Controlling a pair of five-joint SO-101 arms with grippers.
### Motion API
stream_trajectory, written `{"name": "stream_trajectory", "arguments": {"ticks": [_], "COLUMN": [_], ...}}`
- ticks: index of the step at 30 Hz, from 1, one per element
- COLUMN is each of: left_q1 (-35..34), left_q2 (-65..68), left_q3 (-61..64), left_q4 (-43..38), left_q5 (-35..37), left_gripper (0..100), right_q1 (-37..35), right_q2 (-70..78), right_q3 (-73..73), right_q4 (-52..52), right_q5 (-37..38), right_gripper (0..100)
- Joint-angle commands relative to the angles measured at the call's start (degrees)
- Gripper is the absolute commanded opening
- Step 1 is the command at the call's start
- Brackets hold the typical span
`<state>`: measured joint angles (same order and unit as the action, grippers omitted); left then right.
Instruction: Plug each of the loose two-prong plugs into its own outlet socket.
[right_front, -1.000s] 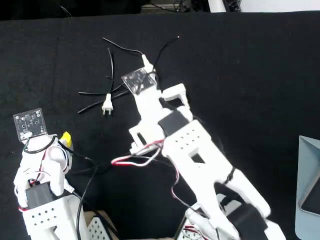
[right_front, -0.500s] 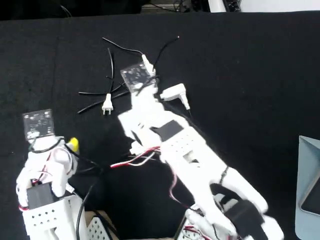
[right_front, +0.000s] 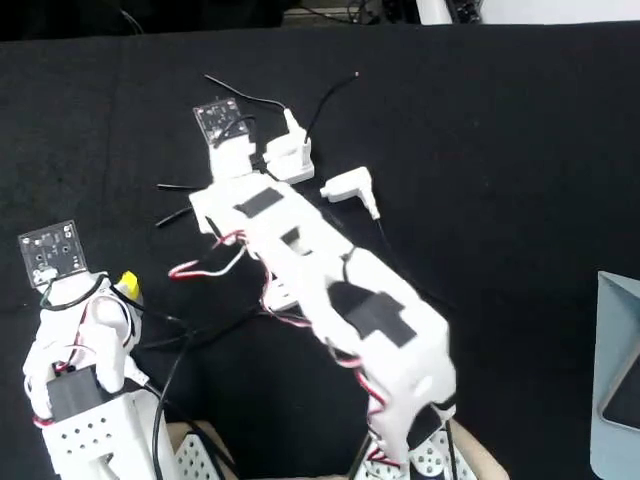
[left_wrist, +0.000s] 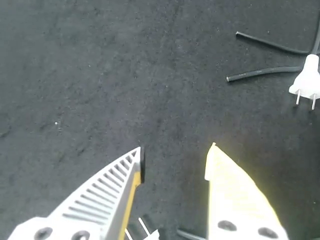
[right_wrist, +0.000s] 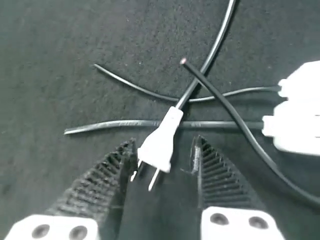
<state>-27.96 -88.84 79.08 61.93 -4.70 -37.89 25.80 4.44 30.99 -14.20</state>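
Observation:
A white two-prong plug (right_wrist: 160, 142) on a black cord lies on the black cloth, prongs toward the camera. My right gripper (right_wrist: 164, 141) is open, its dark ribbed fingers standing on either side of the plug, apart from it. In the high view the right arm (right_front: 300, 240) stretches to the far left and covers that plug. Two white socket blocks (right_front: 290, 155) (right_front: 350, 185) sit just beyond the arm; one socket block (right_wrist: 297, 125) shows beside the right gripper. My left gripper (left_wrist: 175, 152) hangs open over bare cloth at the near left, with a white plug (left_wrist: 307, 85) farther off.
Loose black cords (right_front: 240, 95) (right_wrist: 150, 92) cross one another around the plug and the socket blocks. Small white prongs (left_wrist: 140, 230) peek out near the left gripper's base. A grey-blue tray (right_front: 618, 380) stands at the table's right edge.
My right arm has swung left, from over the socket blocks to over the plug that lay at the left. The left arm shifted a little and came back.

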Motion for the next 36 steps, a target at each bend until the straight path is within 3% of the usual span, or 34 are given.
{"name": "stream_trajectory", "arguments": {"ticks": [1, 11, 15, 21, 29, 36], "left_q1": [-0.4, -0.2, -0.2, -0.2, -0.3, -0.7], "left_q2": [-0.7, -0.7, -0.7, -0.7, -0.7, -0.7], "left_q3": [0.1, 0.6, 0.7, 0.7, 1.2, 1.1], "left_q4": [-1.1, -1.1, -1.1, -1.1, -1.9, -1.9], "left_q5": [0.5, 0.4, 0.4, 0.4, 0.4, 0.4], "left_gripper": [21, 21, 21, 21, 21, 21], "right_q1": [-0.5, -0.4, -0.4, -0.4, -0.5, 1.9], "right_q2": [5.3, 21.5, 24.7, 24.9, 25.0, 20.3], "right_q3": [-10.7, -35.3, -45.1, -56.5, -70.2, -63.3], "right_q4": [2.8, 22.0, 31.7, 47.2, 70.1, 70.2], "right_q5": [-1.3, -4.7, -5.0, -4.6, 1.5, 1.6], "right_gripper": [17.7, 16.8, 1.0, 1.1, 1.1, 1.1]}}
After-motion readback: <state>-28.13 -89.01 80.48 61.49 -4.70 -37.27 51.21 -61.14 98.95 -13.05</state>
